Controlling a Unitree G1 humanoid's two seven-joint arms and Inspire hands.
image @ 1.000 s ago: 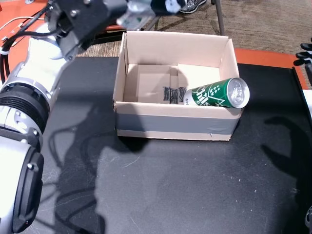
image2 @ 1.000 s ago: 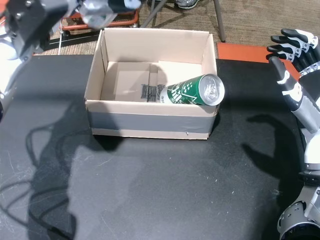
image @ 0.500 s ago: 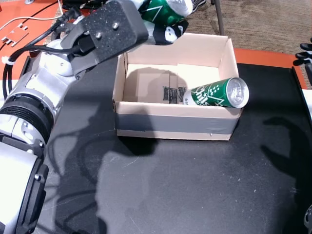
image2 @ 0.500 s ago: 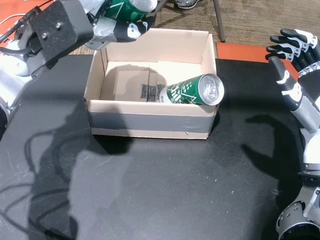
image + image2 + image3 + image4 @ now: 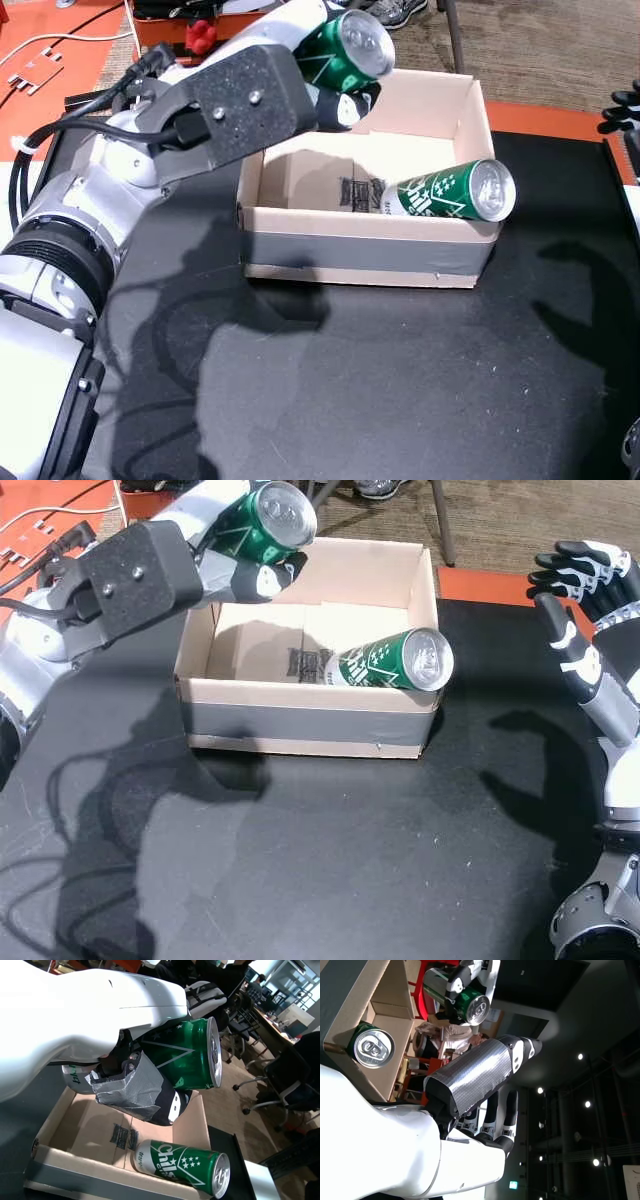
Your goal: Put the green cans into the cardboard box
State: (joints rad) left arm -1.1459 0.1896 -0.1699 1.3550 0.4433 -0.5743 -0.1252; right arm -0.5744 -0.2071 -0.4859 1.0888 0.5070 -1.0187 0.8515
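The left robot hand (image 5: 335, 85) grips a green can (image 5: 345, 50) around its smooth, likely slippery, dentable body above the cardboard box's (image 5: 365, 250) back-left corner – a second can (image 5: 450, 192) leans on the box's front-right rim – while the right robot hand (image 5: 585, 610) hangs open, empty.

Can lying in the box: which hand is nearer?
Left. The left hand hovers over the cardboard box's far-left corner, holding another green can. The right hand hangs open beyond the box, farther from the lying can.
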